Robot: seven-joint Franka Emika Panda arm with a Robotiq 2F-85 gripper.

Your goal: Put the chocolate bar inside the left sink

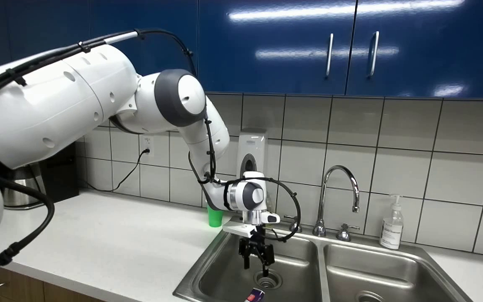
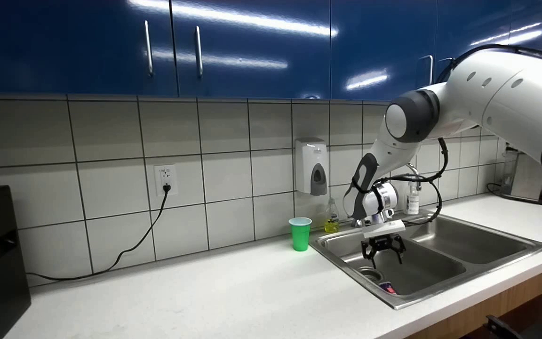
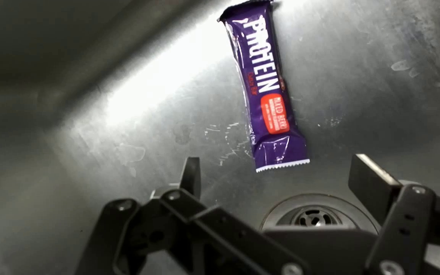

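On the floor of the left sink point(image 1: 227, 274), near its round drain point(image 3: 314, 216), lay the mixed berry protein bar point(image 3: 264, 86), while the Robotiq gripper point(image 2: 387, 264) hung overhead with jaws wide apart and nothing between them. The placing looked done, so the step probably called for a slow, straight lift, jaws spread until above the sink, and no swing toward the faucet point(image 1: 322, 209). White capitals on the purple wrapper point(image 3: 280, 151) read "PROTEIN" and the red patch point(image 3: 275, 114) "MIXED BERRY"; smaller print was too blurred to read.
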